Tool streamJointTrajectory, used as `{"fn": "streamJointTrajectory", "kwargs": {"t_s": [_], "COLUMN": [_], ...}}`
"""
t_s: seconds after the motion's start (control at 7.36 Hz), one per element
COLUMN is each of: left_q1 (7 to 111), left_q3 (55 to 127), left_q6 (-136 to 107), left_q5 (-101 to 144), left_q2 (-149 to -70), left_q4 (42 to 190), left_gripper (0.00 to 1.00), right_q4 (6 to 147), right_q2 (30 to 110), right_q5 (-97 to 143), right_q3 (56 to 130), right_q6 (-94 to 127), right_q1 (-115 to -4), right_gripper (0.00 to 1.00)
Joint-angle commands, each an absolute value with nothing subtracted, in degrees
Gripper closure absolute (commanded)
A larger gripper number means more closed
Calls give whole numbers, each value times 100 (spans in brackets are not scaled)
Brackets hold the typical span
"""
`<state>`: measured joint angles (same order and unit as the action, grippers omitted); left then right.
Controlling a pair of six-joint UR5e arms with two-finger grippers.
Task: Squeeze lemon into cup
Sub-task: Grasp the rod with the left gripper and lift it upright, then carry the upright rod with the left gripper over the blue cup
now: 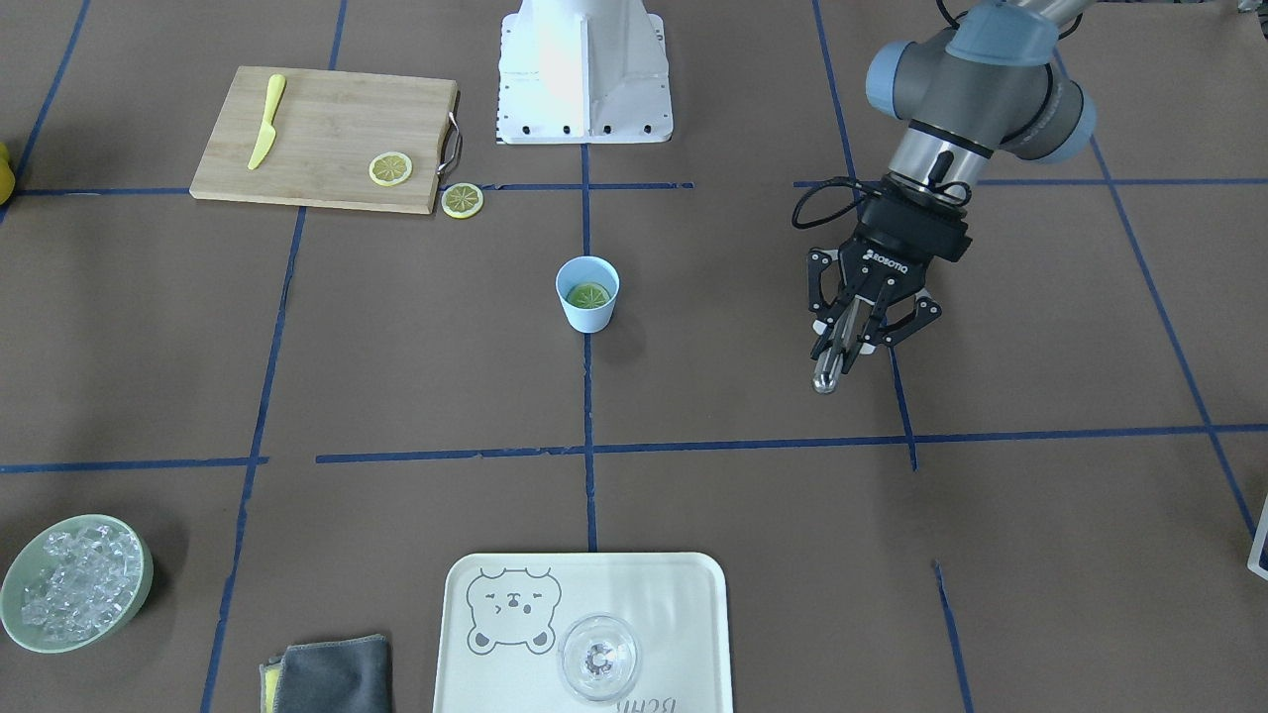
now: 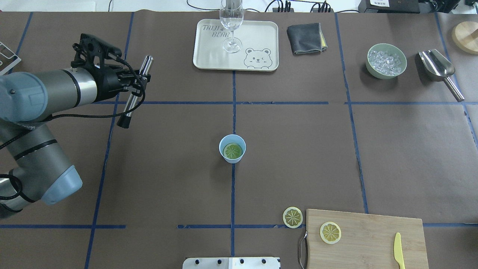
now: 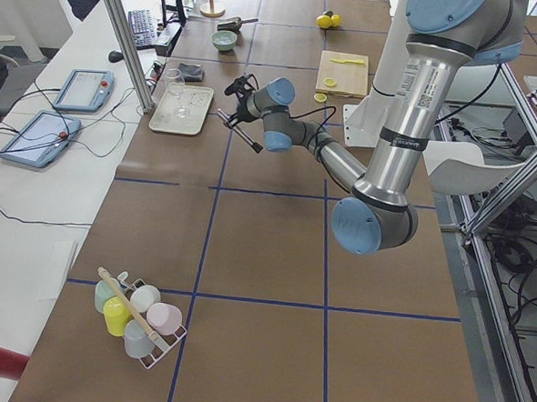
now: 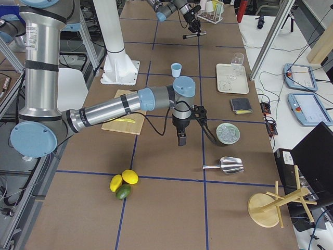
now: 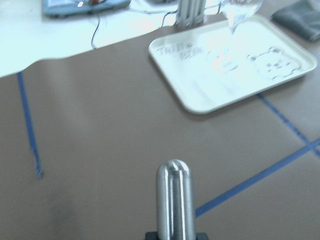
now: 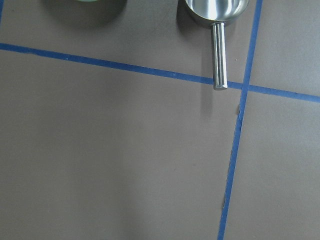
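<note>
My left gripper (image 2: 137,85): fingers pinching a steel rod (image 2: 127,112), held tilted above the table. Cup (image 2: 232,148) stands upright at table centre, about 4 o'clock from that gripper in the overhead view. Lemon (image 2: 232,151) lies flat inside it. Spare slices (image 2: 330,232) at 5 o'clock from the cup: one on the board (image 2: 373,239), one just off its corner. My right gripper (image 4: 182,139): pointing down; spread or pressed together, I cannot tell.

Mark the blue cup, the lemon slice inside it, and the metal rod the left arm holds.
cup (image 1: 587,319), front-facing view, on its outer wall below the rim.
lemon slice (image 2: 232,151), overhead view, centre of its face inside the cup.
metal rod (image 2: 126,114), overhead view, on its lower shaft.
</note>
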<state>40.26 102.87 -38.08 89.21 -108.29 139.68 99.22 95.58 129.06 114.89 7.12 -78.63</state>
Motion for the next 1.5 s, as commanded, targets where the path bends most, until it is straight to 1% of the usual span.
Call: {"fn": "streamJointTrajectory", "kwargs": {"t_s": [0.0,0.14,0.27,0.54,0.95,1.22,1.36], "left_q1": [3404,3062,2963,2892,2752,2289,2216], "left_q3": [9795,9260,8829,8658,7781,7490,7506], "left_q6": [-3762,-3744,-3727,-3709,-2963,-2778,-2734], "left_q5": [7828,7387,7287,7277,7269,6772,6742], "left_q2": [-11378,-11843,-12317,-12498,-12682,-12744,-12796], "left_q4": [16038,16771,17387,18112,18736,18773,18782], "left_gripper": [100,100,100,100,100,100,100], "right_q4": [9923,9932,9966,9993,9984,9984,9984], "right_q2": [9606,9685,9746,10036,10134,10160,10169], "right_q5": [12955,12972,12973,13191,13219,13219,13210], "right_q3": [11479,11461,11461,11443,11426,11417,11417], "right_q6": [642,224,-41,-691,-747,-747,-747], "right_q1": [-7997,-8129,-8295,-8673,-8771,-8806,-8815], "right_gripper": [0,0,0,0,0,0,0]}}
